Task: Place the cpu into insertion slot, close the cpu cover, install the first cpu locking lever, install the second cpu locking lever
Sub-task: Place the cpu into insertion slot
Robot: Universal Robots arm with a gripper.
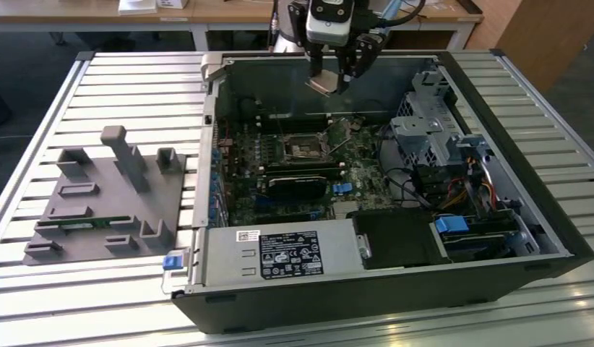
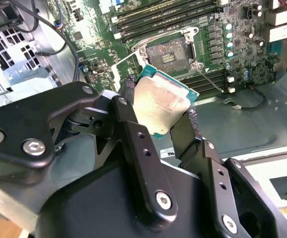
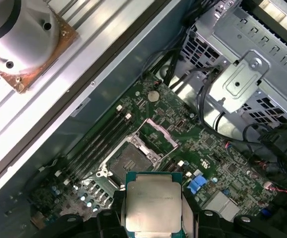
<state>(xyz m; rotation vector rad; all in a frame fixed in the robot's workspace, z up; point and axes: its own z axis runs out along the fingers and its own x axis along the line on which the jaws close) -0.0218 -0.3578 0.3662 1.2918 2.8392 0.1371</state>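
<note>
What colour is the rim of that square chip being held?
Teal green around the silver-topped square chip; clearest in second wrist view.

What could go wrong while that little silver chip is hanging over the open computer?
The tool grips the cpu by just two edges, so it might slip and fall onto the board. The insertion slot lies open; a tilted or offset landing could damage it. The raised cpu cover beside it might snag the chip.
</note>
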